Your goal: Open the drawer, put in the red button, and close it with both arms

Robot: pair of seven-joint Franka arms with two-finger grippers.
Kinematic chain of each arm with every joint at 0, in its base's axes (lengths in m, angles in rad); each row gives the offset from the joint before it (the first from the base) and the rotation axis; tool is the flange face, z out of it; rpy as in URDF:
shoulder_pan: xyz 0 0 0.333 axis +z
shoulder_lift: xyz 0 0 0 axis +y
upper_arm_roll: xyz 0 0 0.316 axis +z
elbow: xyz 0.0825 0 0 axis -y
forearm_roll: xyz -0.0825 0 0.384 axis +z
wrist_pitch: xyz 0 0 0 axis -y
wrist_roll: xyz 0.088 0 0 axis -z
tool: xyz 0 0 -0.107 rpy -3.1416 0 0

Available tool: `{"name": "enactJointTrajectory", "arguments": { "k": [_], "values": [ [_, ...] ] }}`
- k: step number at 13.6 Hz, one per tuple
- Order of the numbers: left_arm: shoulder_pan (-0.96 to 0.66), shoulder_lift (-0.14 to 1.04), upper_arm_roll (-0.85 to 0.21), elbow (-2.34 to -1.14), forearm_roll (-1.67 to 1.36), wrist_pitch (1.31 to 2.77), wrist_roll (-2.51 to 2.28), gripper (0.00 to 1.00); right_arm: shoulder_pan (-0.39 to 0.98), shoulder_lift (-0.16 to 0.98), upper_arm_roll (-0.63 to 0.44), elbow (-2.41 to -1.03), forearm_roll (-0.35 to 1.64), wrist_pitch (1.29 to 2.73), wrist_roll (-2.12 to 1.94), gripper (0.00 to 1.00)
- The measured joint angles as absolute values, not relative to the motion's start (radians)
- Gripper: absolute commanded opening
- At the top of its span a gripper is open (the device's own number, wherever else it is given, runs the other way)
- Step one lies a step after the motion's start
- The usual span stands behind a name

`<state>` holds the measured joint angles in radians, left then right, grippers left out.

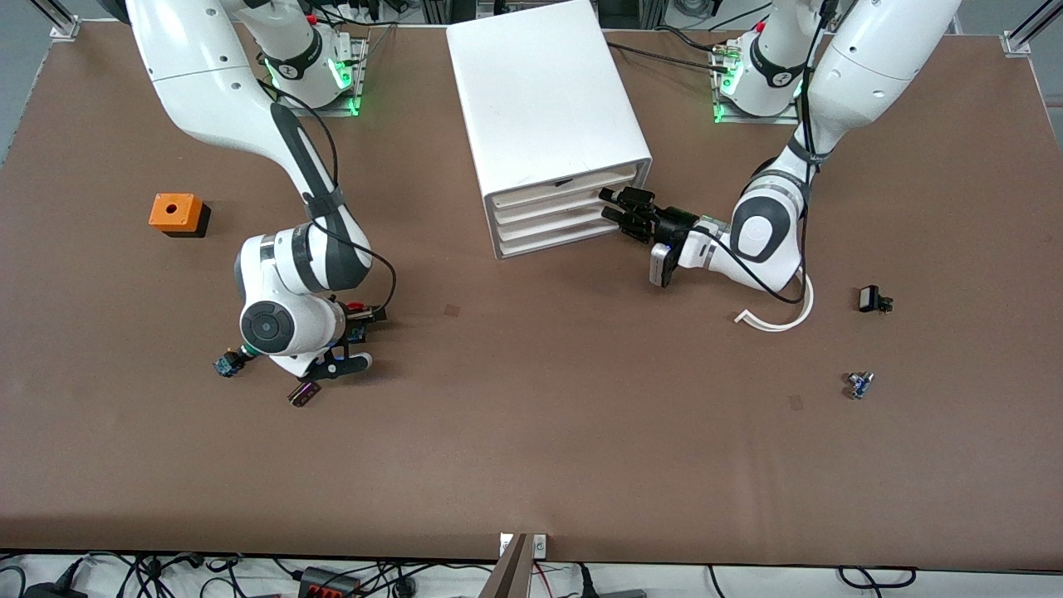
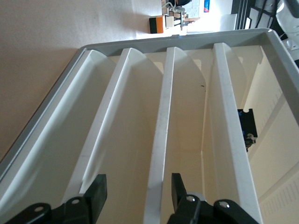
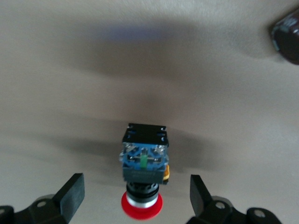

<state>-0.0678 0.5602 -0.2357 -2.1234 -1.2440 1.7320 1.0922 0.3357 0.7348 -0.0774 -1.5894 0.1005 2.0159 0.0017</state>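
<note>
The red button (image 3: pixel 142 177) lies on its side on the table between the open fingers of my right gripper (image 3: pixel 136 184), red cap toward the wrist, untouched. In the front view that gripper (image 1: pixel 359 336) is low over the table at the right arm's end, with the button's bluish body (image 1: pixel 357 333) showing between its fingers. The white cabinet (image 1: pixel 548 100) stands at mid table with its four drawer fronts (image 1: pixel 552 223) all pushed in. My left gripper (image 1: pixel 612 206) is open at the upper fronts. In the left wrist view its fingers (image 2: pixel 96 189) straddle one front's edge (image 2: pixel 159 149) without closing on it.
An orange box (image 1: pixel 176 213) with a hole stands toward the right arm's end. A green-capped button (image 1: pixel 226 364) and a dark part (image 1: pixel 304 393) lie beside the right gripper. A white curved strip (image 1: pixel 781 320), a black part (image 1: pixel 872 299) and a small blue part (image 1: pixel 859 384) lie toward the left arm's end.
</note>
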Motion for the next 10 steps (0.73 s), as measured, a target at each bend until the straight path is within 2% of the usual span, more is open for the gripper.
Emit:
{"name": "enactJointTrajectory", "arguments": {
  "k": [1,4,5,6,9,10],
  "values": [
    [-0.068,0.560,-0.236,-2.124,-1.261,1.727,1.092,0.51,0.336,0.743,-0.079,-1.590,0.100,2.016,0.002,1.00],
    [-0.070,0.562,-0.241,-2.127,-1.282,1.723,1.092,0.17,0.336,0.753,-0.079,-1.589,0.100,2.029,0.002,0.76],
    [-0.070,0.564,-0.242,-2.128,-1.282,1.723,1.092,0.11,0.335,0.753,-0.079,-1.589,0.100,2.034,0.002,0.69],
    [-0.070,0.567,-0.242,-2.127,-1.282,1.722,1.092,0.08,0.335,0.753,-0.079,-1.589,0.100,2.037,0.002,0.59],
    [-0.069,0.568,-0.242,-2.124,-1.294,1.702,1.096,0.07,0.335,0.754,-0.080,-1.589,0.100,2.038,0.002,0.06],
    [-0.068,0.568,-0.242,-2.120,-1.294,1.702,1.091,0.07,0.335,0.753,-0.082,-1.587,0.099,2.038,0.002,0.00]
  ]
}}
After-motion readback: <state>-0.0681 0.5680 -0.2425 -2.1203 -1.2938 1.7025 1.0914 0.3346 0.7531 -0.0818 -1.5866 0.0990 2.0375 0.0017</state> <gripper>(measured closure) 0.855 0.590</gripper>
